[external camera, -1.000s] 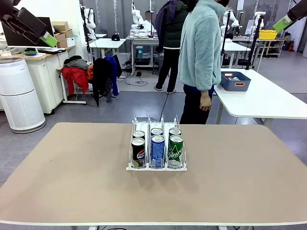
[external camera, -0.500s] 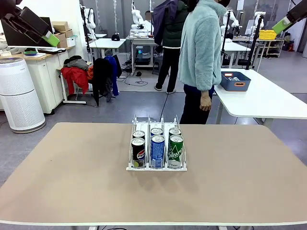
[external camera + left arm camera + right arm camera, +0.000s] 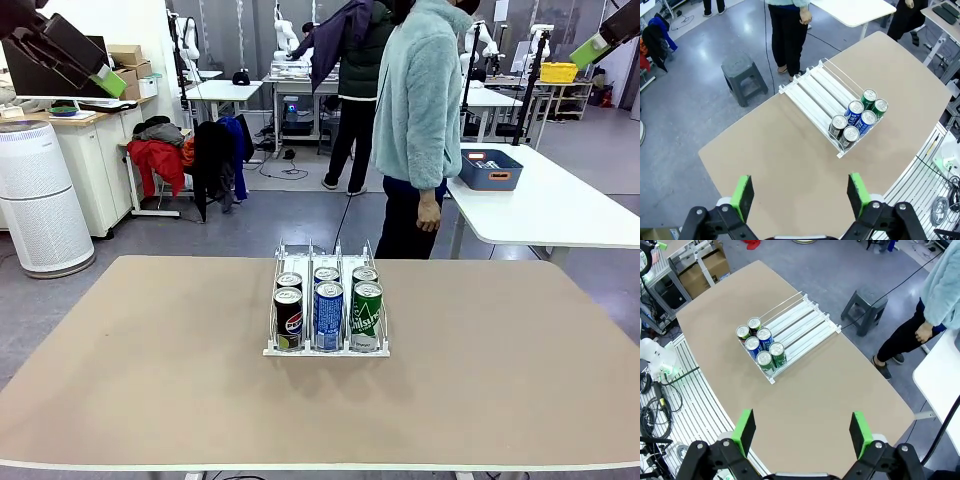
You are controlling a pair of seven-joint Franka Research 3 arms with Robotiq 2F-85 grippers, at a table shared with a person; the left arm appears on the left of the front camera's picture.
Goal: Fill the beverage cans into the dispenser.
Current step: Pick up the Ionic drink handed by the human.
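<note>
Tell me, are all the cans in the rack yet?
Looks nearly done: six cans stand in the dispenser, two per lane. In hand: nothing, the left claw and right claw hang open above the table. Left: probably nothing, every can I see is loaded.

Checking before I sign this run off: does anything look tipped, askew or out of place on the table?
Nothing stands out. Six beverage cans stand upright in the dispenser, two per lane, at its end nearest the robot. The dispenser sits square on the table, and no can leans.
</note>
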